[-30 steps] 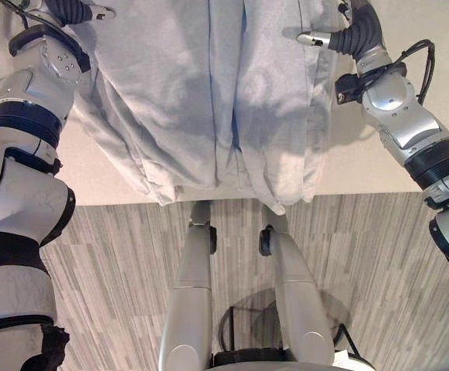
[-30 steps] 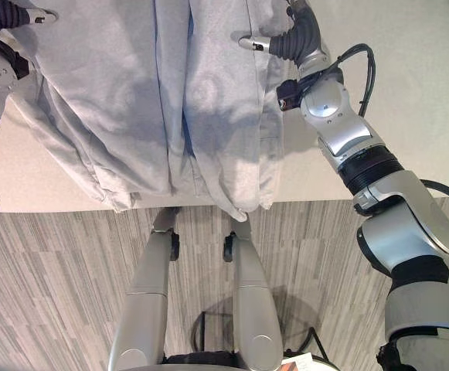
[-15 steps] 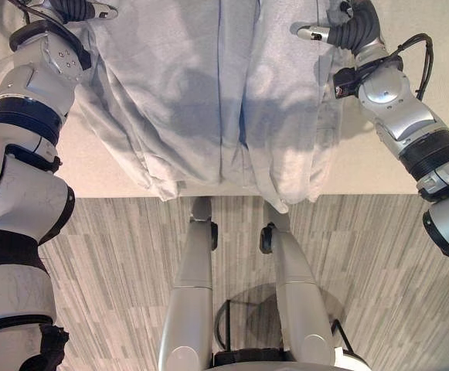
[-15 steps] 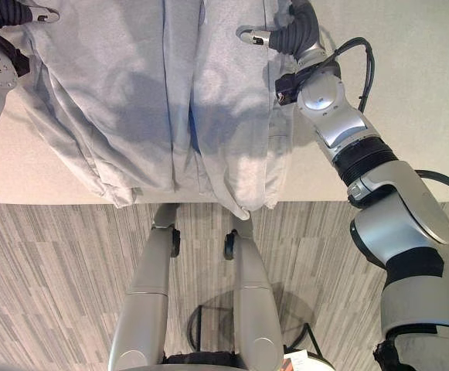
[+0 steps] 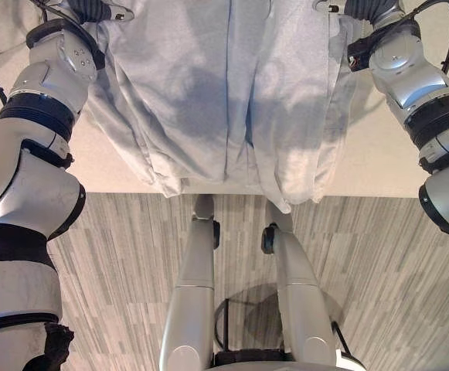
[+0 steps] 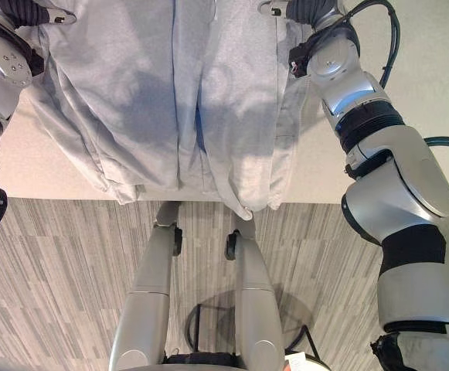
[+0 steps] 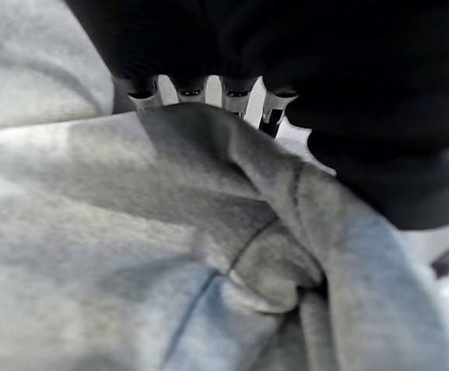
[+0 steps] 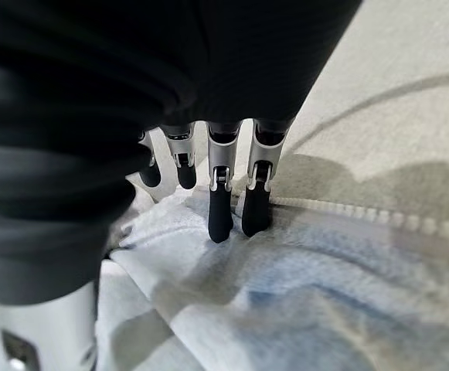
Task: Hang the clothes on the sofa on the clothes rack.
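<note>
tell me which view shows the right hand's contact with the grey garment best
The right wrist view: the right hand has its fingers open on the grey garment beside its zipper. In the eye views the garment lies spread between both arms, with the hand at the top edge.

Head stereo downward (wrist cameras close-up)

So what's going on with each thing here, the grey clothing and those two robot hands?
Grey garment: lying spread out in front of the robot, its hem over the edge of the pale surface.
Left hand: fingers open at a bunched fold of the garment, not gripping it yet.
Right hand: fingers open on the garment's edge beside its zipper, not gripping it yet.
</note>
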You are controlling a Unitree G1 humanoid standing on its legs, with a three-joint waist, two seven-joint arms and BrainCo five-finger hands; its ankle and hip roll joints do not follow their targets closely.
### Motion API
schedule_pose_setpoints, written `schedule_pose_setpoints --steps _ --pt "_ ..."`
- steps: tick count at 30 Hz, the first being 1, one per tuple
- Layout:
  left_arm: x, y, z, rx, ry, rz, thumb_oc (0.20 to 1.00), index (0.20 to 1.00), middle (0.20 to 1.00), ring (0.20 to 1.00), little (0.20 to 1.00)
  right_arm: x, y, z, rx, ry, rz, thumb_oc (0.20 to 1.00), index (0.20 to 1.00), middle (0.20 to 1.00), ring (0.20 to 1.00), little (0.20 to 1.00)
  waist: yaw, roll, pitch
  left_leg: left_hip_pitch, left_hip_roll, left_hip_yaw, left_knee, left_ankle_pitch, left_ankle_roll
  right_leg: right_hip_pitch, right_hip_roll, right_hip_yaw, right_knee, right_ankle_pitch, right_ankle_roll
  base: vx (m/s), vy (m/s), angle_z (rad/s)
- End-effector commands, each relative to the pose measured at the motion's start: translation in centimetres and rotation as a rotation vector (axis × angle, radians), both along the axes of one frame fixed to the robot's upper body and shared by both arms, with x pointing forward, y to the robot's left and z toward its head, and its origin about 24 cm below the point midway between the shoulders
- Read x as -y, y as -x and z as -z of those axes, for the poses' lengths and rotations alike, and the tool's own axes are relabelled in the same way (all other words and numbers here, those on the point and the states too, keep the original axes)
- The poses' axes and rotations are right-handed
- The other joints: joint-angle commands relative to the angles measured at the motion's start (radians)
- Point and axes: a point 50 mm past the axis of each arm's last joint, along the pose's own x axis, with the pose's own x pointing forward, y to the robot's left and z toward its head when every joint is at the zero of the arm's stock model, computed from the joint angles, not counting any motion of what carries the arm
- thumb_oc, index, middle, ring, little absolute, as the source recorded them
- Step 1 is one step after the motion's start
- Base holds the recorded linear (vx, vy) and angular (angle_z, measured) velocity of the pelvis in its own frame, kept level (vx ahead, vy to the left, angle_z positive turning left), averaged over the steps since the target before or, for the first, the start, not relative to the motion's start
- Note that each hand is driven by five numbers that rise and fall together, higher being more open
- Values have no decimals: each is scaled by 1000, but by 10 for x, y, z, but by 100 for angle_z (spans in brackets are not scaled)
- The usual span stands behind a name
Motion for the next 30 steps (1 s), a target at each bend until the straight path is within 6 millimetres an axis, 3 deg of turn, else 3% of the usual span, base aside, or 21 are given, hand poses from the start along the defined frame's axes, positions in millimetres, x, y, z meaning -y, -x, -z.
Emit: schedule_pose_setpoints --steps 1,10,11,12,13,14,15,16,17,24,30 --pt "-8 4 -9 2 -18 -39 1000 1000 1000 1000 1000 -13 -14 62 -266 137 1 1000 1000 1000 1000 1000 48 44 0 183 5 25 -311 133 2 162 -50 -4 2 -116 150 -3 -3 7" --pt "-9 3 -2 -29 -28 -27 1000 1000 1000 1000 1000 -36 -15 97 -369 265 -71 1000 1000 1000 1000 1000 56 46 0 176 5 21 -314 139 0 155 -48 -6 2 -116 148 -1 1 2" --pt "-9 3 -2 -32 -26 -25 950 950 950 950 950 -39 -15 102 -384 280 -82 1000 1000 1000 1000 1000 55 46 0 177 6 22 -313 139 0 156 -49 -5 2 -116 148 0 0 0" --pt "-9 2 -1 -40 -25 -24 467 467 467 467 467 -41 -15 107 -402 304 -85 1000 1000 1000 1000 1000 54 45 0 178 6 22 -314 139 0 156 -49 -4 2 -116 146 0 0 0" --pt "-9 2 -1 -40 -25 -24 200 200 200 200 200 -41 -15 107 -402 304 -85 1000 1000 1000 1000 1000 54 45 0 178 6 22 -314 139 0 156 -49 -4 2 -116 146 0 0 0" --pt "-11 2 0 -50 -27 -26 200 200 200 200 200 -42 -15 112 -427 328 -85 1000 1000 1000 1000 1000 55 43 0 181 6 21 -313 139 0 158 -49 -3 2 -117 145 0 0 0" --pt "-11 2 1 -54 -27 -26 200 200 200 200 200 -43 -15 118 -454 360 -79 909 909 909 909 909 54 43 0 182 5 21 -313 139 0 160 -49 -3 2 -117 145 0 0 0" --pt "-9 1 1 -59 -31 -22 200 200 200 200 200 -43 -15 125 -485 398 -71 376 376 376 376 376 53 43 0 184 5 20 -312 138 0 164 -48 -3 2 -118 144 0 0 0" --pt "-9 0 4 -73 -33 -21 200 200 200 200 200 -45 -15 131 -508 441 -61 200 200 200 200 200 54 43 0 185 4 19 -311 138 1 166 -49 -3 2 -118 143 0 0 0" --pt "-16 0 14 -104 -21 -41 200 200 200 200 200 -45 -15 129 -488 456 -58 200 200 200 200 200 44 35 0 201 6 21 -315 137 0 177 -47 -1 2 -117 140 -6 -1 3" --pt "-42 10 24 -76 37 -68 200 200 200 200 200 -51 -8 104 -329 424 -164 200 200 200 200 200 23 17 0 236 13 27 -325 131 1 203 -43 7 2 -123 141 -1 0 1"
